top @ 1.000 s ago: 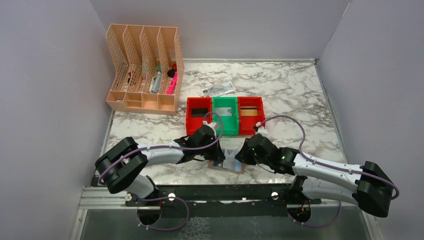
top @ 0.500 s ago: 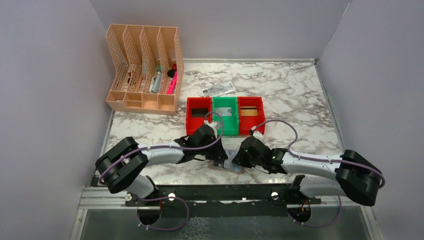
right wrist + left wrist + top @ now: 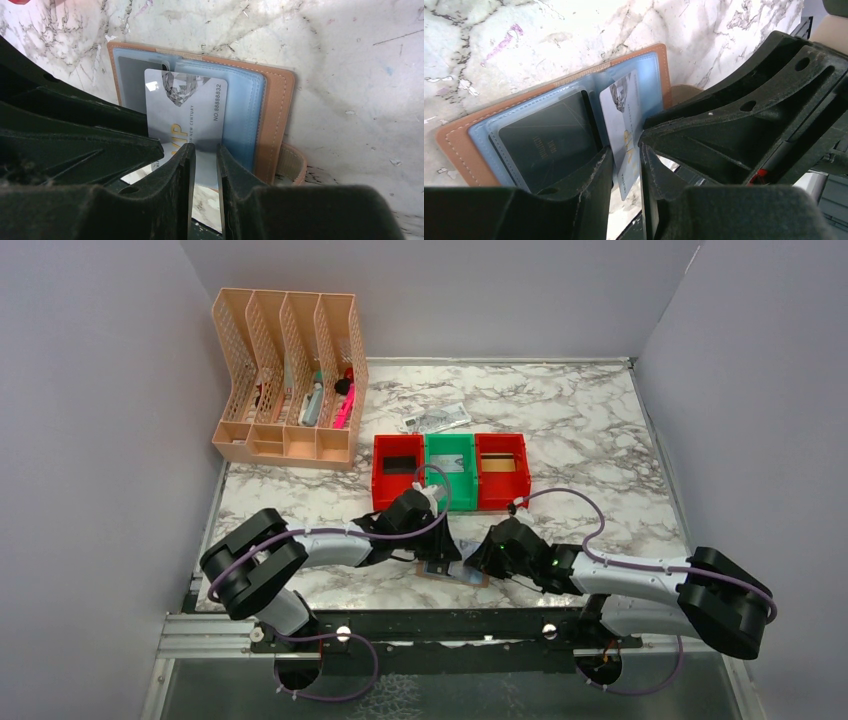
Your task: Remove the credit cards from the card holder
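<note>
Marble table [image 3: 600, 420] — card holder [image 3: 250, 120] open (silver card [image 3: 185, 112] half out).

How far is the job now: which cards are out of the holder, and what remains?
Done: three cards seem to lie in the bins, one each. In hand: a silver card sticks partly out of the open holder; the left gripper, jaws slightly apart, and the right gripper, grip unclear, are at its near end. Left: free that card, then the dark card in the other pocket.
</note>
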### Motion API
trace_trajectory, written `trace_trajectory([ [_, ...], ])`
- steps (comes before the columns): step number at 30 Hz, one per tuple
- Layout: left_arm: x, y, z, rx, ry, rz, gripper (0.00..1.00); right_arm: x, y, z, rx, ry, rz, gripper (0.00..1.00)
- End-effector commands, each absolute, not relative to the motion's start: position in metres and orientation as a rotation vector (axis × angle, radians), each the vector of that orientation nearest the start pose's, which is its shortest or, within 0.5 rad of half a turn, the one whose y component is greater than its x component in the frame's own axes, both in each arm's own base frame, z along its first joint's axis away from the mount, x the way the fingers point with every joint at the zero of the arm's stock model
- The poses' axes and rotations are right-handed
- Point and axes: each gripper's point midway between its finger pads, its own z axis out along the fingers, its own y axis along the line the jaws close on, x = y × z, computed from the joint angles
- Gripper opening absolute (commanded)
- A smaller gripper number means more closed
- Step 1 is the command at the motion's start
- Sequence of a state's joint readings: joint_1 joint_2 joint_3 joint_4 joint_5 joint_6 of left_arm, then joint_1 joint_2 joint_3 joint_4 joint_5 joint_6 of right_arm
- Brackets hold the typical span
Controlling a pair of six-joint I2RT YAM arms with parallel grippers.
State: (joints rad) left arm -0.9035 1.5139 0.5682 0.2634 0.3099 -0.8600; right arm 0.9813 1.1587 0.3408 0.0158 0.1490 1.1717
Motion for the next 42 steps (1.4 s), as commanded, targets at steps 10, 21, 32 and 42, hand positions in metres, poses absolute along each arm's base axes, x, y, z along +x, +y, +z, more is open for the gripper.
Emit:
trace_trajectory([
  [10,0.155,-0.342,0.054,0.287,2.515,-1.232,0.14,0.135,0.217,-0.008,0.329,2.62,0.634,0.28],
  [21,0.173,-0.317,0.057,0.243,2.501,-1.008,0.0,0.137,0.209,-0.009,0.339,2.606,0.58,0.29],
  [32,0.188,-0.3,0.085,0.199,2.425,-0.899,0.0,0.15,0.209,0.01,0.224,2.576,0.499,0.29],
  [42,0.206,-0.267,0.125,0.094,2.274,-0.784,0.0,0.166,0.249,0.086,-0.026,2.391,0.752,0.39],
])
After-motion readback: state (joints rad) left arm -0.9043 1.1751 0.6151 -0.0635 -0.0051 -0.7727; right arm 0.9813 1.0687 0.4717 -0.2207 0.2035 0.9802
